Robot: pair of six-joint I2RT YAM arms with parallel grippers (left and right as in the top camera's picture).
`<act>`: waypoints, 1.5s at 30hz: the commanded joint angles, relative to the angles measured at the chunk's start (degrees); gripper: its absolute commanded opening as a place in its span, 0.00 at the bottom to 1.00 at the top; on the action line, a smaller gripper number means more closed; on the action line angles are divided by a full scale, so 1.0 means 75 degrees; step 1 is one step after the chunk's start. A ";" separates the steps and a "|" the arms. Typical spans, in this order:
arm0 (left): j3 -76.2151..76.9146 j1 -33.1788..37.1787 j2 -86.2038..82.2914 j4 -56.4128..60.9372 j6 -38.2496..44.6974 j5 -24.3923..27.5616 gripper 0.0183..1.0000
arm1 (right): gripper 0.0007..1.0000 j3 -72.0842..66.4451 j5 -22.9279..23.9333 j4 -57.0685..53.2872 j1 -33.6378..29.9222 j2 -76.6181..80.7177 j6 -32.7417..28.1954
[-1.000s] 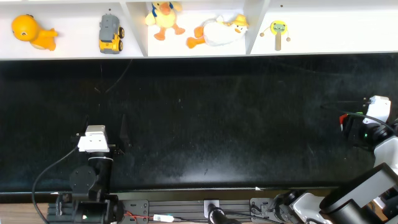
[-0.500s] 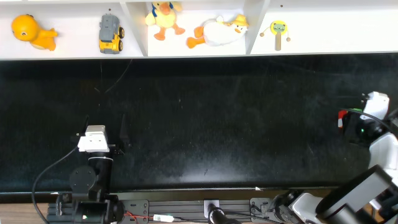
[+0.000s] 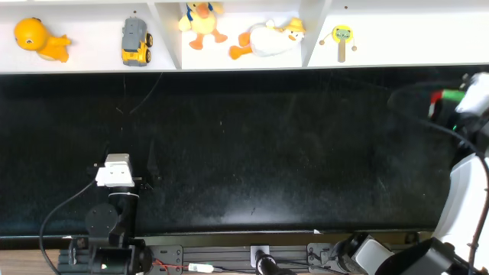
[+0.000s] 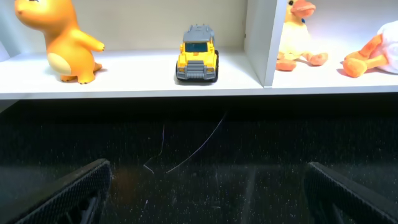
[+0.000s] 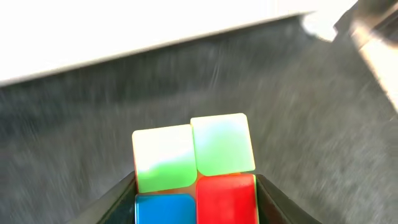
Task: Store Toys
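Nearest, the left gripper point(image 4: 205, 199) sits above the black mat point(image 3: 267, 153), fingers spread wide. At the mat's right side, the right gripper point(image 5: 196, 205) pinches a multicoloured plastic puzzle cube point(image 5: 193, 155). Beyond, the white shelf point(image 3: 92, 53) holds an orange plastic figure point(image 4: 62, 40), a yellow toy truck point(image 4: 197, 53), a yellow plush duck point(image 3: 202, 23) and a white plush duck point(image 3: 267, 38).

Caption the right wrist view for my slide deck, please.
Right pincer holding a multicoloured puzzle cube over the dark table mat, white shelf ahead.
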 commanded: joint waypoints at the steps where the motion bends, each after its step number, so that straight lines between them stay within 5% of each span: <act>1: -0.0006 0.0020 -0.0076 -0.0032 0.0035 0.0017 1.00 | 0.49 0.1116 -0.0052 0.0076 0.0370 0.0606 0.0801; 16: -0.0006 0.0020 -0.0076 -0.0029 0.0035 0.0017 0.99 | 0.48 0.3786 -0.0052 -0.0108 0.1072 0.3369 0.1078; 28: -0.0006 0.0020 -0.0076 -0.0032 0.0035 0.0017 0.99 | 0.47 0.4240 -0.0052 0.0289 0.1632 0.4164 0.1075; 32: -0.0006 0.0020 -0.0076 -0.0029 0.0035 0.0017 1.00 | 0.95 0.4240 0.0009 0.0216 0.1632 0.4167 0.1075; 33: -0.0006 0.0020 -0.0076 -0.0032 0.0032 0.0017 0.99 | 1.00 0.4240 0.0082 0.0131 0.1632 0.4164 0.1075; 45: -0.0006 0.0020 -0.0076 -0.0032 0.0035 0.0017 1.00 | 0.99 0.1763 0.0947 0.0087 0.1445 0.1603 0.1072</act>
